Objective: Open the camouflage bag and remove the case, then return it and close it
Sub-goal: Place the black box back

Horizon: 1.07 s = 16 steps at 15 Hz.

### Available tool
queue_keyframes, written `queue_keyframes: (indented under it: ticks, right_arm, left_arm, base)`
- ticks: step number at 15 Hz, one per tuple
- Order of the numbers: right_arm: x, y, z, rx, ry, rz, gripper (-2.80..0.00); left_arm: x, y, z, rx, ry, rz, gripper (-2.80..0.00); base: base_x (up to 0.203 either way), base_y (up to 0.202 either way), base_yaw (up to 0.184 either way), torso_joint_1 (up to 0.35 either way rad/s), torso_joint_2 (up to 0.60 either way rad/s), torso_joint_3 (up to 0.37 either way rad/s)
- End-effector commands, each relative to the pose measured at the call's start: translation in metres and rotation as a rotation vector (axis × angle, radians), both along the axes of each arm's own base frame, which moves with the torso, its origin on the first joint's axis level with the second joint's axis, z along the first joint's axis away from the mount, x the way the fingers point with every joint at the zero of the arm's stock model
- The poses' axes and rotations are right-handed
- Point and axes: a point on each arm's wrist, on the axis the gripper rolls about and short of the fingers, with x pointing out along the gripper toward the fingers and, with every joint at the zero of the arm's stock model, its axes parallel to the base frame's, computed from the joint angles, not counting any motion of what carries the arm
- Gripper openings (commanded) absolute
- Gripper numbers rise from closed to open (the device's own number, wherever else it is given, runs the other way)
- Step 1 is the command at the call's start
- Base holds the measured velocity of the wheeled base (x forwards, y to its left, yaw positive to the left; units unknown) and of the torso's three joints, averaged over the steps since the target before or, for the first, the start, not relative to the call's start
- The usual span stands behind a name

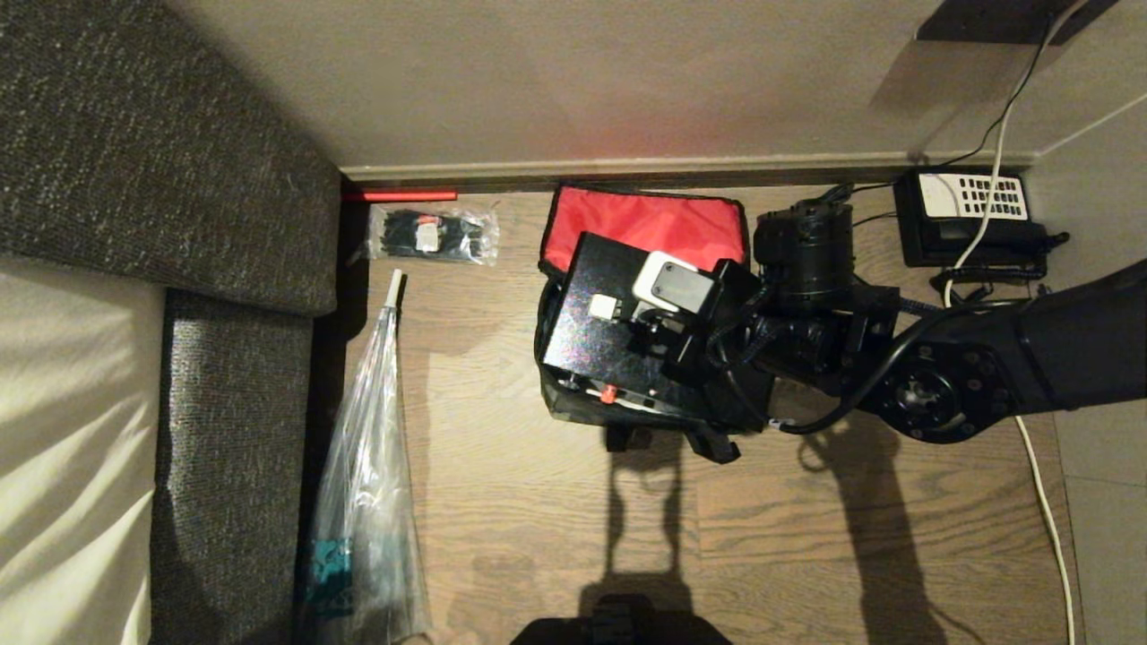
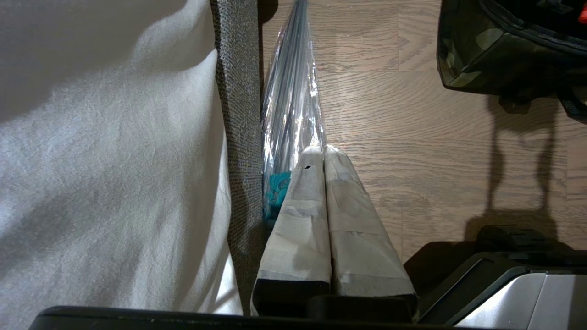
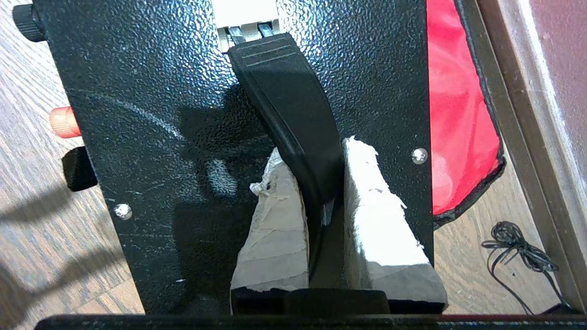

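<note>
Camouflage bag (image 1: pixel 573 408) stands open on the wooden floor (image 1: pixel 538 520) in the middle of the head view, its red-lined lid (image 1: pixel 650 224) folded back toward the far wall. At the far left is a grey sofa (image 1: pixel 170 161) with a pale cushion (image 1: pixel 63 448). Just right of it, a clear plastic umbrella (image 1: pixel 367 484) lies along the floor, and farther off, near the skirting, lies a small packet of black cable ties (image 1: pixel 433 235). The left gripper (image 2: pixel 323 151) hangs high beside the sofa edge over that umbrella, its taped jaws pressed together with nothing between them. The case (image 1: pixel 609 336), black and speckled, sits in the mouth of the bag. The right gripper (image 3: pixel 316 178) reaches in from the right and its jaws clamp the case's black handle (image 3: pixel 289 105). At the far right, against the wall, sits a black desk telephone (image 1: pixel 972 219) with a white cable (image 1: pixel 1044 502) trailing toward the near side.
</note>
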Motion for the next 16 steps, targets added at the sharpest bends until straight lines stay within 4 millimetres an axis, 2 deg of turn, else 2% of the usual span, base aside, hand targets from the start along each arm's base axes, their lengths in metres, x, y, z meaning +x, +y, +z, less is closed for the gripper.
queue_keyframes:
  ticks: [1,16]
  right_arm:
    - [0.004,-0.001,-0.004,-0.009,0.003,-0.009,-2.80]
    - [0.018,0.005,-0.032,-0.009,0.084,-0.036,-2.80]
  left_arm:
    - [0.000,0.000,0.000,0.000,0.000,0.000,-2.80]
    - [0.000,0.000,0.000,0.000,0.000,0.000,-2.80]
  base:
    - [0.000,0.000,0.000,0.000,0.00,0.000]
    - [0.000,0.000,0.000,0.000,0.00,0.000]
